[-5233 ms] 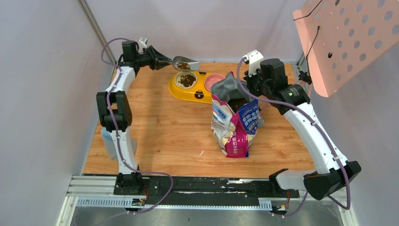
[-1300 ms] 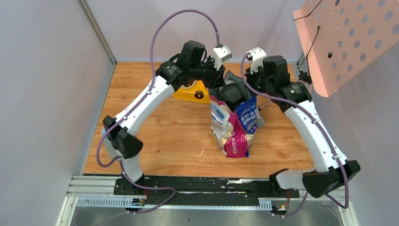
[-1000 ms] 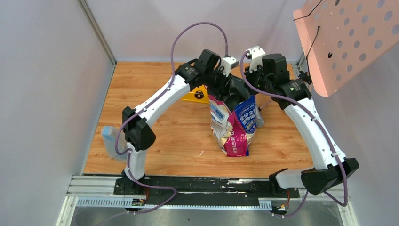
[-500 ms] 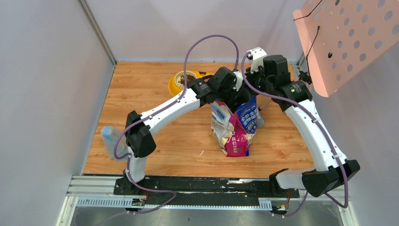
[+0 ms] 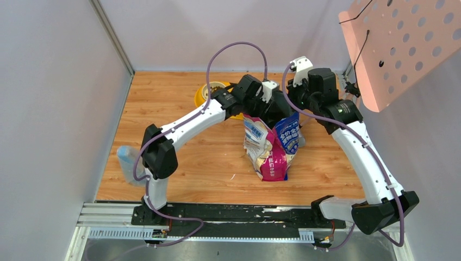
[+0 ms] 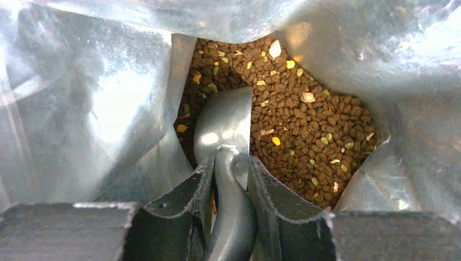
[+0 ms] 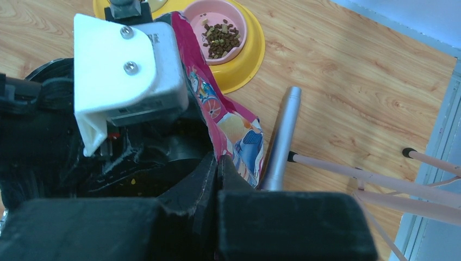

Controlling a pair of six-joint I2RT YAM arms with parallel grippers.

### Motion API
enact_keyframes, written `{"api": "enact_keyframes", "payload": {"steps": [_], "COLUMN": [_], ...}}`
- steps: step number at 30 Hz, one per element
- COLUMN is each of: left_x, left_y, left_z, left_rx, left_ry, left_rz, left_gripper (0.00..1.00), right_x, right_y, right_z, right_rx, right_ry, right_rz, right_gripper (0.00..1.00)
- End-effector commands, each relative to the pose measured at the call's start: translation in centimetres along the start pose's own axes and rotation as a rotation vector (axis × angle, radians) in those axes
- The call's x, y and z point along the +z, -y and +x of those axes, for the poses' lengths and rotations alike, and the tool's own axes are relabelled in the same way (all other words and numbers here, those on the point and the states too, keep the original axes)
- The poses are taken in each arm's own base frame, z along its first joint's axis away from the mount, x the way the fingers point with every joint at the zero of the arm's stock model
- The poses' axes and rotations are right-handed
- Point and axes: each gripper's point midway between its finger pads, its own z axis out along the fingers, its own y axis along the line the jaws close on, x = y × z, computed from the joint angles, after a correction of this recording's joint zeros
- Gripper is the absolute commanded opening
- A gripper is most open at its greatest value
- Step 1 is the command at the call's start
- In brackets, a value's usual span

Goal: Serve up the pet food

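The pet food (image 6: 304, 125), a heap of small brown kibble, lies at the bottom of the open foil-lined bag (image 5: 271, 147), which stands mid-table. My left gripper (image 6: 228, 171) reaches down into the bag's mouth, shut on the handle of the grey metal scoop (image 6: 225, 122). The scoop's bowl rests against the left side of the kibble. My right gripper (image 7: 218, 163) is shut on the bag's printed rim (image 7: 239, 136), holding the mouth open. The yellow double feeder (image 7: 250, 57) sits behind the bag. Its pink bowl (image 7: 220, 32) holds some kibble. The other bowl (image 5: 215, 88) shows partly behind the left arm.
A silver tube (image 7: 280, 138) lies on the wood right of the bag. Pink rods (image 7: 369, 176) and a pink perforated board (image 5: 402, 43) stand at the right. A pale translucent container (image 5: 126, 163) sits at the table's left edge. Grey walls close in both sides.
The left arm has swung from the feeder at the back left over to the bag and lowered the scoop into it. The right gripper has kept hold of the bag's rim.
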Motion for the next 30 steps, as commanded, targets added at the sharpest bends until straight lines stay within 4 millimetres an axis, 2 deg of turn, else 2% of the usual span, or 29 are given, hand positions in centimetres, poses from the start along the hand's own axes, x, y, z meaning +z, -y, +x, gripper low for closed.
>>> {"api": "enact_keyframes", "payload": {"steps": [1, 9, 15, 20, 24, 30], "left_x": [0.3, -1.8, -2.7, -3.3, -4.0, -4.6], "left_y": [1.9, 0.4, 1.3, 1.1, 2.0, 1.9], "left_z": [5.5, 4.5, 3.9, 2.3, 1.3, -0.3], "left_rx": [-0.014, -0.069, -0.057, -0.057, -0.068, -0.044], "left_ry": [-0.190, -0.161, -0.166, -0.132, -0.113, -0.067], "left_rz": [0.185, 0.196, 0.274, 0.301, 0.385, 0.366], "left_gripper": [0.00, 0.00, 0.00, 0.00, 0.00, 0.00], "right_x": [-1.0, -1.6, -2.2, -1.7, -1.5, -1.5], "right_y": [0.7, 0.6, 0.7, 0.3, 0.2, 0.2], "right_z": [-4.0, -4.2, -3.6, -3.2, -3.8, -4.3], "right_rx": [0.022, 0.028, 0.029, 0.035, 0.036, 0.035], "right_ry": [0.163, 0.173, 0.168, 0.148, 0.151, 0.150], "right_rz": [0.024, 0.016, 0.015, -0.003, -0.009, -0.012], "right_gripper": [0.00, 0.00, 0.00, 0.00, 0.00, 0.00]}}
